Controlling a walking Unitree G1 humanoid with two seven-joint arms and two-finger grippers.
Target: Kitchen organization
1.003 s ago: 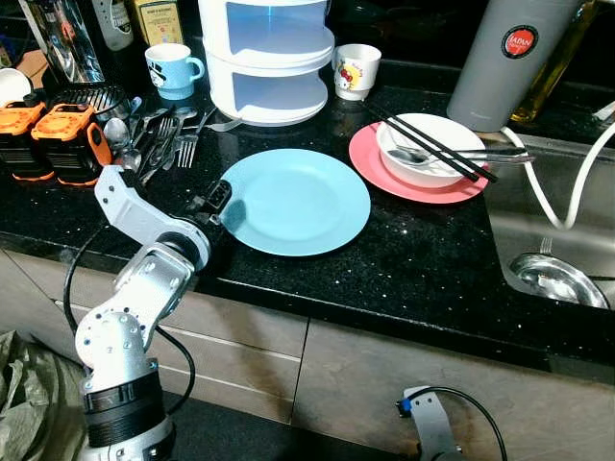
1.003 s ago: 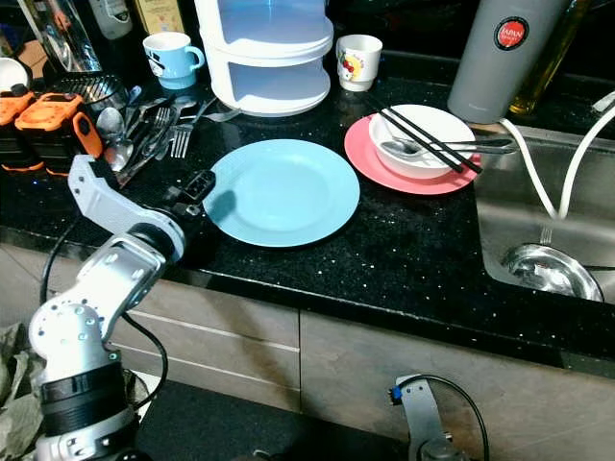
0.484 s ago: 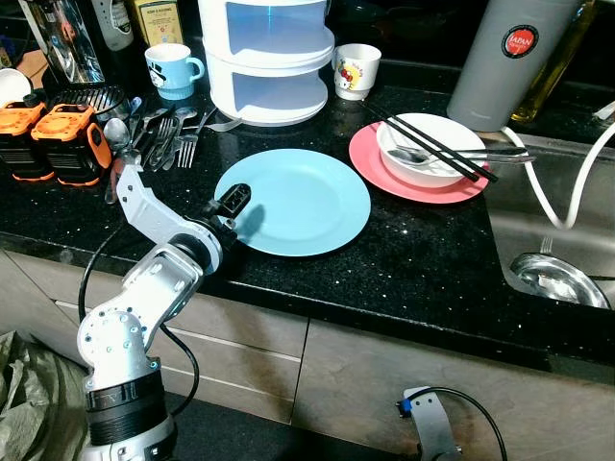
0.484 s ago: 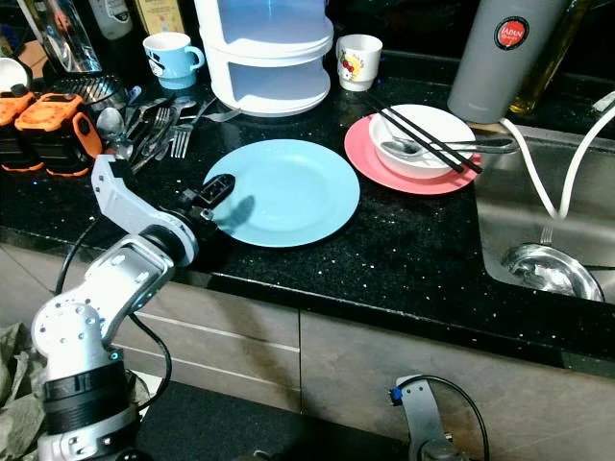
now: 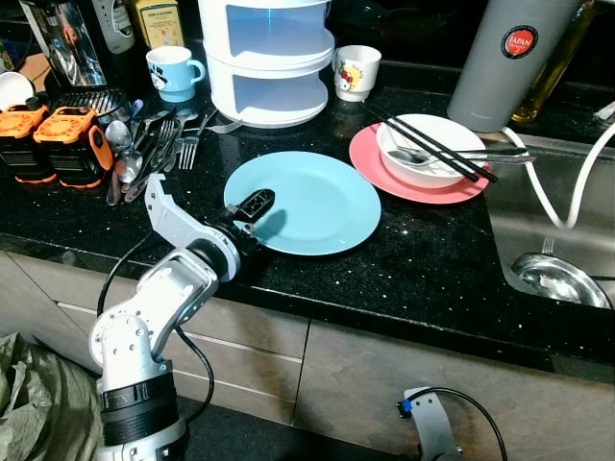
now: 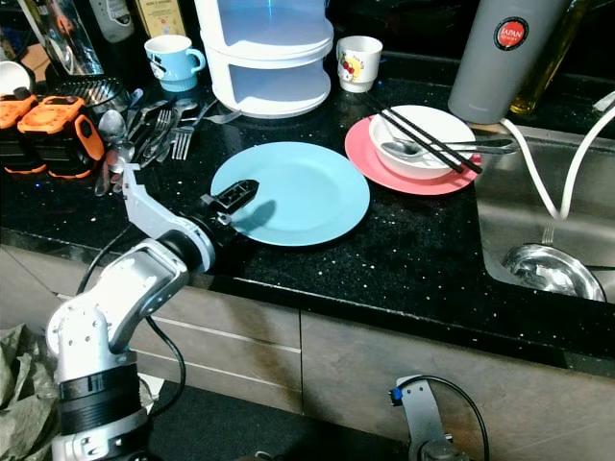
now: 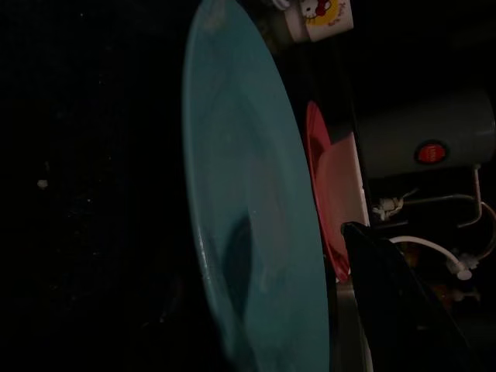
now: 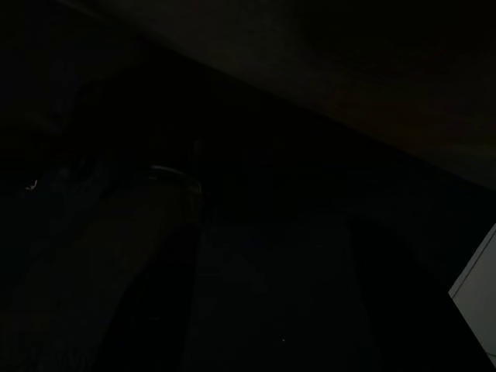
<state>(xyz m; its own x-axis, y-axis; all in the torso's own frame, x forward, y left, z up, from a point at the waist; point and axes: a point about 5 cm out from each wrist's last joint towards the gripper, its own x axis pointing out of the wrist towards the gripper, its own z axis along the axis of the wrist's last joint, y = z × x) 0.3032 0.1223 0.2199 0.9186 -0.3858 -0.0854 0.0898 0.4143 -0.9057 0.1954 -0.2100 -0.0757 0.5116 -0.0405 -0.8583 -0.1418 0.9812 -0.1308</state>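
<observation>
A light-blue plate [image 5: 306, 202] is seen lying flat on the black speckled counter [image 5: 404, 259], near its front edge. The plate's left rim is overlapped by the left gripper [image 5: 252, 205], which is reached in from the counter's front; whether the rim is pinched between the black fingers cannot be told, since in the left wrist view the plate [image 7: 248, 225] is shown edge-on beside a single dark finger [image 7: 395, 310].

Just to the plate's right, a pink plate [image 5: 384, 178] is set, with a white bowl [image 5: 432, 144] resting on it; a pair of black chopsticks [image 5: 432, 146] and a spoon [image 5: 452, 157] are laid across the bowl. Behind the blue plate a white tiered container [image 5: 269, 62] is stood, flanked by a blue mug [image 5: 173, 72] and a white cartoon mug [image 5: 356, 71]. To the left, loose forks and spoons [image 5: 154, 144] are spread beside two orange-and-black tools [image 5: 53, 139]. A grey flask [image 5: 504, 62] is stood at the back right, next to the sink [image 5: 553, 250], over which white hoses [image 5: 567, 182] are draped.

The right wrist view is too dark for anything to be made out.
</observation>
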